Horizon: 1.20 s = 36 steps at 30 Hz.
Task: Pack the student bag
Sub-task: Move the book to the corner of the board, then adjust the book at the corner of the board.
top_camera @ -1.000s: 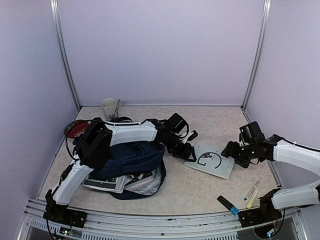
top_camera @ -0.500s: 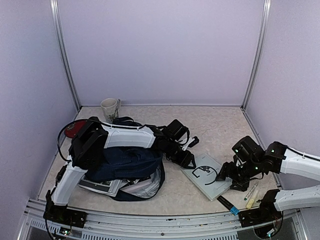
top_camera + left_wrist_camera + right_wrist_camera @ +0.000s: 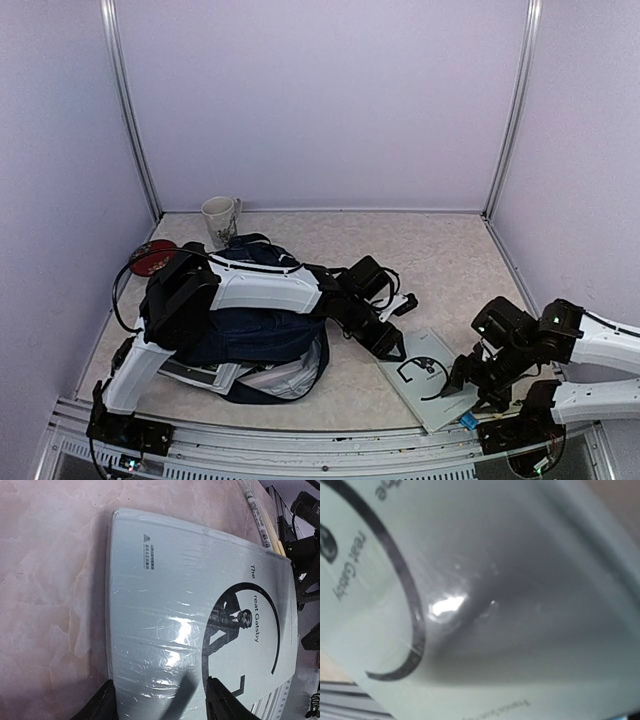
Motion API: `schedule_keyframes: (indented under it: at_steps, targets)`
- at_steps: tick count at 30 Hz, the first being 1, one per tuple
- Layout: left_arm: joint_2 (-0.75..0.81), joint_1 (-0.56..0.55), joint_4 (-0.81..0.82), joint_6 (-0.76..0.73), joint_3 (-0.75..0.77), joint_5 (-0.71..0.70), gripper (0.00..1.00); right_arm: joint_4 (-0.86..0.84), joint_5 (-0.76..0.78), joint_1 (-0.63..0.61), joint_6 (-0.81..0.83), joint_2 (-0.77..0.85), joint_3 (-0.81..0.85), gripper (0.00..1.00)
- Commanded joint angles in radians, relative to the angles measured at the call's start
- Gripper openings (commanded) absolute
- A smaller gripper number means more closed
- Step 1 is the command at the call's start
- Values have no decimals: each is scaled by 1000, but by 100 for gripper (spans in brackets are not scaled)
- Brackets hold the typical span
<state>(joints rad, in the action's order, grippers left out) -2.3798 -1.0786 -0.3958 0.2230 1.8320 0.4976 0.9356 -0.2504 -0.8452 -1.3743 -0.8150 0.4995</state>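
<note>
Partly packed, by the look of it. Student bag (image 3: pixel 258 332) flat on the left half of the worktop (image 3: pixel 440 250), under the left arm, open at its near side, printed sheets (image 3: pixel 212 368) and pale lining poking out. Not yet inside: shrink-wrapped Great Gatsby book (image 3: pixel 428 388), flat on the worktop to the right of the bag, near the front edge. Left pincer (image 3: pixel 392 348) at the book's left corner, fingers (image 3: pixel 102 702) apart over the cover, no clamp evident. Right pincer (image 3: pixel 468 378) at the book's right edge; fingers apart, own view filled by cover. Also outside: mug (image 3: pixel 220 217) by the back wall, red disc (image 3: pixel 153 258) near the bag's far-left corner, pens (image 3: pixel 256 515) to the right of the book. Left to do, probably: book into the bag, then perhaps the loose items
</note>
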Motion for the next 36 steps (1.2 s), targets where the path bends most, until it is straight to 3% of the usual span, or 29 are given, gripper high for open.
schedule_keyframes:
  at_steps: [1,6,10,16,24,36]
  targets:
    - [23,-61,6,-10,-23,171,57,-137,26,99,113,25,45,82]
    - [33,-45,10,-8,-36,151,58,-27,54,206,371,-152,181,88]
    - [39,-41,12,-7,-44,144,58,18,58,243,475,-229,212,92]
    - [29,-37,11,-13,-45,156,58,23,82,310,453,-137,141,100]
    - [31,-32,5,-20,-53,153,58,-50,40,448,482,-136,66,100]
    - [25,-29,6,-21,-44,155,58,-56,193,479,378,-74,63,100]
